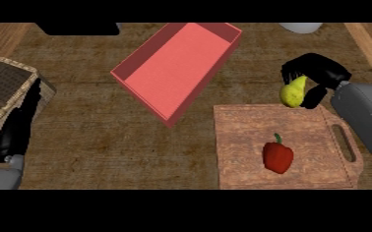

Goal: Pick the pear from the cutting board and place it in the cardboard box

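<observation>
**A:** Head view, status?

**B:** Right hand (318, 72) at 2 o'clock of the frame, fingers curled round the pear (293, 92). The pear is held at the board's (247, 128) far edge, toward its 1 o'clock corner. Can't tell whether it's clear of the surface. Nearly the whole pear shows; only the very tip meets the fingers.

**A:** Box?

**B:** Box (178, 69) sits at 9–10 o'clock from the pear, skewed to the board, open side up, near wall facing the board. Nothing in it.

**A:** Left hand?

**B:** Left hand (16, 128) is at the 8 o'clock edge, mostly cut off. Can't tell its state.

**A:** Risks?

**B:** Three, as I judge it.
- The pear is tapered and smooth, and the grip looks to be on the narrow end, so it could slip during the swing.
- A low carry would clip the box's near wall and shove the box along the counter.
- Because of the skew, an early release lands on the rim or outside.

The pepper (277, 157) at the board's 6 o'clock is well out of the path, so no issue there.
</observation>
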`<state>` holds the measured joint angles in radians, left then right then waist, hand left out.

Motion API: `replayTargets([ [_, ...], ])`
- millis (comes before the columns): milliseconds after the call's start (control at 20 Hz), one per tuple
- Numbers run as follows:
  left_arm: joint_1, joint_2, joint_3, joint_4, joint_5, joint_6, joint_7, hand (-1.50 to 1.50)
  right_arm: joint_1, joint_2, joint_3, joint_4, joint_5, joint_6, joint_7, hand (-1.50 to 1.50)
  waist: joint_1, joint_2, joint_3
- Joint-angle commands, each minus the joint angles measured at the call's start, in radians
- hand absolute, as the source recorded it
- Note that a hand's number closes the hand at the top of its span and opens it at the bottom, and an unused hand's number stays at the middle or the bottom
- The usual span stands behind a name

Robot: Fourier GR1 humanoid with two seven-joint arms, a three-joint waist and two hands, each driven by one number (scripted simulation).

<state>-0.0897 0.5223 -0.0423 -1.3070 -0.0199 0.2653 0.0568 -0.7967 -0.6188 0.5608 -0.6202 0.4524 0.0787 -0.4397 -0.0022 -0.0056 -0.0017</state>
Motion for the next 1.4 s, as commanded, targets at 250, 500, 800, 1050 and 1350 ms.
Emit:
replayTargets([
  [250, -0.017, -0.003, 0.024, 0.028, -0.011, 0.000, -0.007, 0.00, -0.053, -0.012, -0.152, -0.142, 0.006, -0.304, 0.221, 1.50, -0.015, -0.001, 0.001],
  [500, 0.020, -0.008, 0.042, 0.010, -0.012, -0.005, -0.040, 0.00, -0.065, -0.024, -0.171, -0.379, -0.001, -0.245, 0.258, 1.50, -0.010, -0.003, 0.001],
  [800, -0.031, -0.027, 0.031, 0.022, -0.049, -0.014, -0.005, 0.00, -0.094, 0.138, -0.179, -0.438, 0.002, -0.196, 0.364, 1.50, 0.005, 0.004, 0.001],
  [1050, 0.031, -0.058, 0.017, -0.052, -0.051, -0.012, 0.008, 0.00, -0.226, 0.207, -0.259, -0.412, -0.082, -0.077, 0.458, 1.50, 0.016, 0.004, 0.001],
  [1350, 0.001, -0.056, 0.025, -0.050, -0.071, -0.024, 0.015, 0.00, -0.405, 0.386, -0.305, -0.202, -0.046, -0.137, 0.543, 1.50, 0.035, 0.010, 0.001],
])
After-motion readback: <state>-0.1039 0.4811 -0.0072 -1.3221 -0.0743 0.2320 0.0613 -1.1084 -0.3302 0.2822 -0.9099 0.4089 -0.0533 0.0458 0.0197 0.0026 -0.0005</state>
